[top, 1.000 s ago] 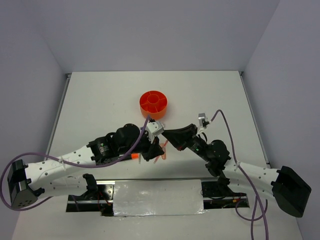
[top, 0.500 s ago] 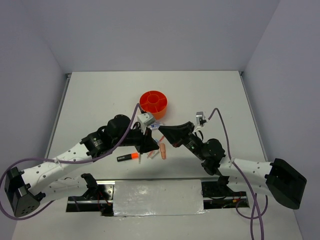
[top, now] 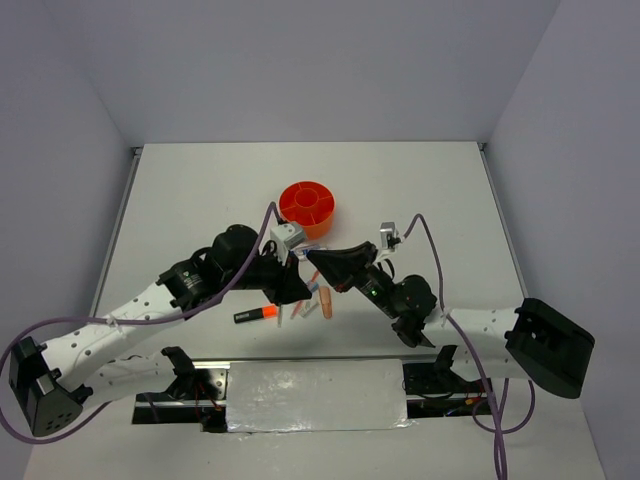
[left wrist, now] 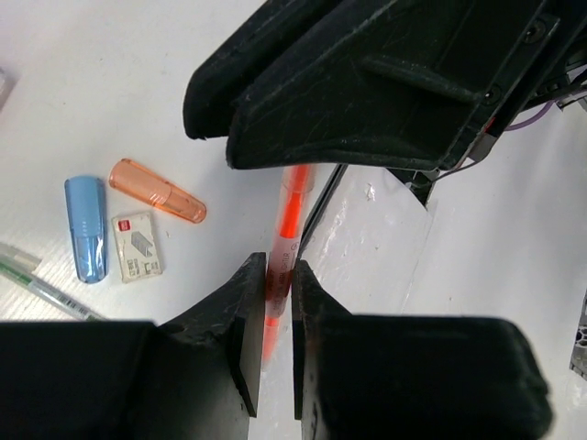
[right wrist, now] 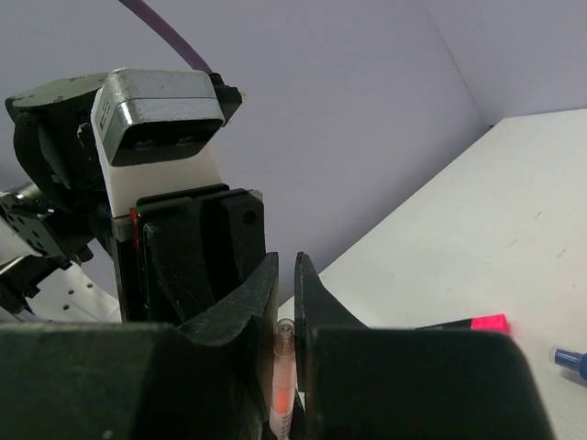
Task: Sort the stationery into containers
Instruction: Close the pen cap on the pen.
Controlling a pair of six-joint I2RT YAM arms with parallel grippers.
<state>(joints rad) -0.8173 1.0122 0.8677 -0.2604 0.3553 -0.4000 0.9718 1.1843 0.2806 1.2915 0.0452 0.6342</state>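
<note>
A thin clear pen with an orange core point(left wrist: 292, 206) hangs above the table, gripped at both ends. My left gripper point(left wrist: 279, 284) is shut on its lower part. My right gripper point(right wrist: 286, 275) is shut on its clear tip point(right wrist: 283, 367). From above, the left gripper point(top: 298, 286) and right gripper point(top: 313, 256) meet tip to tip just in front of the round orange tub point(top: 307, 207). On the table below lie a blue-clear cap point(left wrist: 86, 228), a salmon piece point(left wrist: 158, 191), a white labelled eraser point(left wrist: 137, 247) and thin pens point(left wrist: 37, 280).
A black highlighter with an orange cap point(top: 256, 315) lies left of the loose pens point(top: 300, 312) and the salmon piece point(top: 326, 301). A pink-capped highlighter point(right wrist: 468, 324) and a blue marker tip point(right wrist: 570, 359) lie on the table.
My right gripper has slid left toward the left gripper. The left arm has shifted a little left, uncovering more of the black highlighter and the pens on the table.
</note>
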